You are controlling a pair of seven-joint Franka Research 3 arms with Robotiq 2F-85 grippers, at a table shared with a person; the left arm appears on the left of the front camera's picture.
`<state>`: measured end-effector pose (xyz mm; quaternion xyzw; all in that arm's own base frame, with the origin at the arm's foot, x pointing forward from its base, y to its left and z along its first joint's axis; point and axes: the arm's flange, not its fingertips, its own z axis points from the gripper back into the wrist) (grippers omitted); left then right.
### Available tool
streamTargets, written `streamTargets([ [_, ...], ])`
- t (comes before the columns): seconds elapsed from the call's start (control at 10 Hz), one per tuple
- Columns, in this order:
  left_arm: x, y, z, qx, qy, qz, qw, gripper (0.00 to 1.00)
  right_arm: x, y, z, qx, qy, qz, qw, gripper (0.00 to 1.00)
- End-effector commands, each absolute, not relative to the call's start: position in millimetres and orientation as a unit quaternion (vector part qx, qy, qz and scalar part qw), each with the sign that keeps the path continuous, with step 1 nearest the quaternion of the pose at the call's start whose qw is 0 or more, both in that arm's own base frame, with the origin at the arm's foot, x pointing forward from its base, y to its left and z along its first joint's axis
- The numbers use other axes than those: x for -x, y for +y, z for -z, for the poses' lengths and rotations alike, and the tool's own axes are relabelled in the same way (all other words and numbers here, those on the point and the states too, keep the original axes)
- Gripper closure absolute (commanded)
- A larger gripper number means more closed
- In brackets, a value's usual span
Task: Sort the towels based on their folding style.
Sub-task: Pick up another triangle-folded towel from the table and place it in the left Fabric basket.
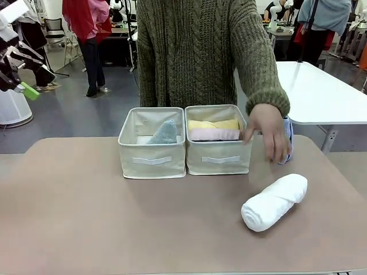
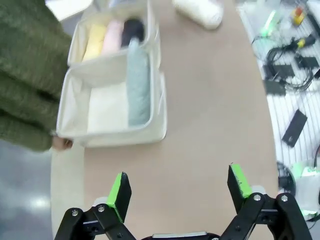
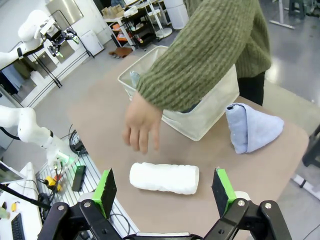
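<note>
Two cream bins stand side by side mid-table. The left bin (image 1: 152, 154) holds a mint green triangle towel (image 1: 165, 133) (image 2: 137, 85). The right bin (image 1: 219, 157) holds rolled yellow (image 1: 213, 124) (image 2: 95, 40), pink (image 1: 213, 134) (image 2: 113, 36) and dark grey (image 2: 132, 31) towels. A white rolled towel (image 1: 274, 201) (image 3: 164, 178) lies on the table at front right. A light blue triangle towel (image 1: 288, 137) (image 3: 250, 127) sits beside the right bin, behind the person's hand (image 1: 268, 132) (image 3: 142, 125). My left gripper (image 1: 22, 80) (image 2: 179, 187) hangs open, high at the left. My right gripper (image 3: 164, 186) is open off to the side, pointing toward the white roll.
The person in a green knit sweater stands at the far edge, one arm reaching over the right bin. Cables and small devices (image 2: 285, 70) lie off the table's edge. A white table (image 1: 321, 91) stands behind at right. Bare tabletop lies in front of the bins.
</note>
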<state>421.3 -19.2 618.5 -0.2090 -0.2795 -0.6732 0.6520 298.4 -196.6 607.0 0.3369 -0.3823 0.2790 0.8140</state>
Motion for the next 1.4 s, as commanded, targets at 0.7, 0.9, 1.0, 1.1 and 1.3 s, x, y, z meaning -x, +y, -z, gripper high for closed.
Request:
streamTargets([
  [0.7,-445,233,-567,0.381,-0.448,0.488,0.645,0.00,-299,-195,-606,-0.339,-0.387,-0.284,0.809,0.00],
  [0.9,-429,259,-556,0.346,-0.463,0.460,0.674,0.00,-299,-195,-606,-0.339,-0.387,-0.284,0.809,0.00],
  [1.0,-424,271,-555,0.350,-0.471,0.452,0.672,0.00,-299,-195,-606,-0.339,-0.387,-0.284,0.809,0.00],
  [1.1,-422,275,-556,0.352,-0.478,0.445,0.671,0.00,-299,-195,-606,-0.339,-0.387,-0.284,0.809,0.00],
  [1.3,-427,284,-554,0.352,-0.456,0.451,0.681,0.00,-298,-197,-607,-0.337,-0.382,-0.279,0.814,0.00],
])
